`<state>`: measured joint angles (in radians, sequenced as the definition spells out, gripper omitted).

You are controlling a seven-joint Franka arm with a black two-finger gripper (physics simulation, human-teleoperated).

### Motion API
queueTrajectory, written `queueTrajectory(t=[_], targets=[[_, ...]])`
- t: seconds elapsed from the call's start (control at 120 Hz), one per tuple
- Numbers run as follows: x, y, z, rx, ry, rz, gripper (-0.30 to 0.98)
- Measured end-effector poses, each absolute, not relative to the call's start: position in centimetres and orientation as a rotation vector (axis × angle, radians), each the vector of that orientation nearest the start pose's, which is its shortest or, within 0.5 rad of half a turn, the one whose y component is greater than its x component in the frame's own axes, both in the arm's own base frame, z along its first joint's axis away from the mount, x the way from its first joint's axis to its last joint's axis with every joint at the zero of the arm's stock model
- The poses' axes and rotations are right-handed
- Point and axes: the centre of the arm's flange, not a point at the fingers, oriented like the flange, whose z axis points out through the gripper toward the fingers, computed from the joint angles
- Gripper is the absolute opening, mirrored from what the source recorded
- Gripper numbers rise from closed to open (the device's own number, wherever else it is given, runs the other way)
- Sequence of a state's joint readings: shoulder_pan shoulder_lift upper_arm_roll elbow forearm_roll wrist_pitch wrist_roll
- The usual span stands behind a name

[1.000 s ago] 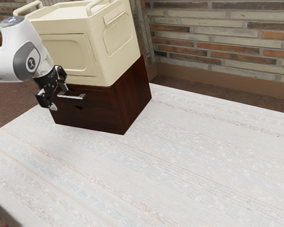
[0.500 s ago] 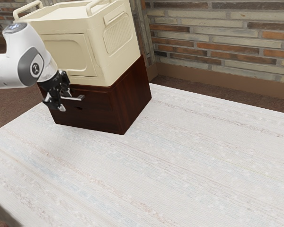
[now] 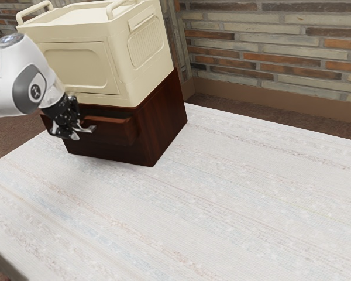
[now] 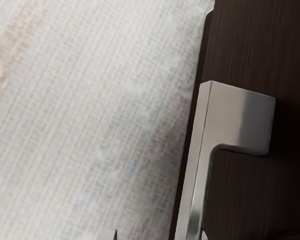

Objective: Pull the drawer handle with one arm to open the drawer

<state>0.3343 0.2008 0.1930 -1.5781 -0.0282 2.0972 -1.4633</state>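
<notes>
Drawer (image 3: 116,131) slid partly out of the cabinet (image 3: 165,115), its handle (image 3: 90,129) carried along
Gripper (image 3: 79,131) at that handle, fingers apart, one on the handle's cabinet side; the handle's long axis runs along the cabinet's front, so further pulling should go square across it, away from the cabinet
</notes>
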Motion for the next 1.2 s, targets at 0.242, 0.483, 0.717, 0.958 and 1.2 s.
queueTrajectory(t=[0.242, 0.483, 0.717, 0.958, 1.2], targets=[[55.7, 31.7, 55.4, 1.603, 2.503, 0.431, 0.04], [54.5, 31.6, 55.3, 1.590, 2.510, 0.422, -0.02], [53.4, 31.3, 55.7, 1.587, 2.510, 0.421, -0.01], [51.9, 31.1, 55.3, 1.587, 2.505, 0.416, 0.02], [50.1, 30.7, 55.4, 1.579, 2.495, 0.426, 0.02]])
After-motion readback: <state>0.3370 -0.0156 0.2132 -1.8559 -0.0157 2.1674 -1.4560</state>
